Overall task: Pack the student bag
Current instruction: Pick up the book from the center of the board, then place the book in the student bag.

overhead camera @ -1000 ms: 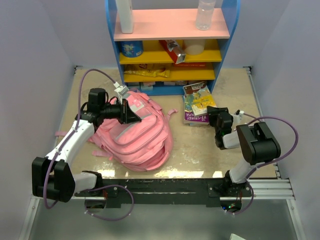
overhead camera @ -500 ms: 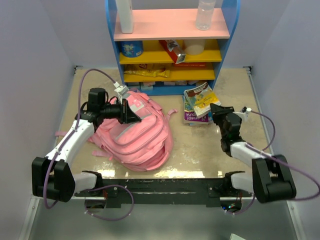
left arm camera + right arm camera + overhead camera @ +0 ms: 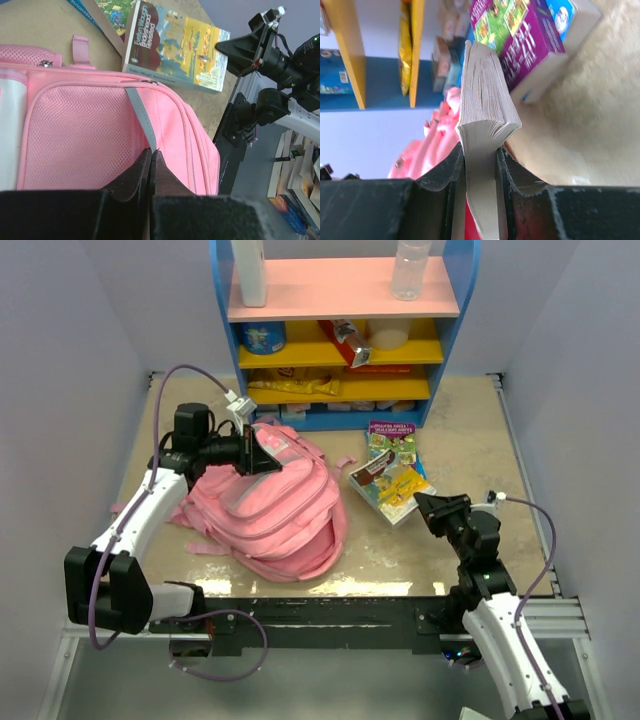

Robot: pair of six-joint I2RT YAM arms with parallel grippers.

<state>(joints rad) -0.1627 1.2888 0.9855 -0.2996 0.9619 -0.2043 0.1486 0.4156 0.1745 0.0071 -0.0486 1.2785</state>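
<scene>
The student bag (image 3: 285, 510), a large soft pink backpack, lies left of centre on the table. My left gripper (image 3: 272, 455) is over its upper middle, shut on the bag's grey zip strip (image 3: 142, 114); the fingertips (image 3: 145, 157) are pressed together on the strip's end. My right gripper (image 3: 424, 506) is shut on a paperback book (image 3: 385, 483) with a yellow and blue cover, held just right of the bag. In the right wrist view the book (image 3: 484, 95) stands edge-on between my fingers (image 3: 449, 165). The book also shows in the left wrist view (image 3: 175, 47).
A purple book (image 3: 392, 434) lies on the table behind the held paperback; it also shows in the right wrist view (image 3: 530, 45). A blue shelf unit (image 3: 340, 340) with snacks, a can and bottles stands at the back. A black rail (image 3: 330, 612) runs along the near edge.
My right arm has drawn back toward the near edge, taking the paperback off the purple book. My left gripper has shifted slightly back, still holding the zip strip.
</scene>
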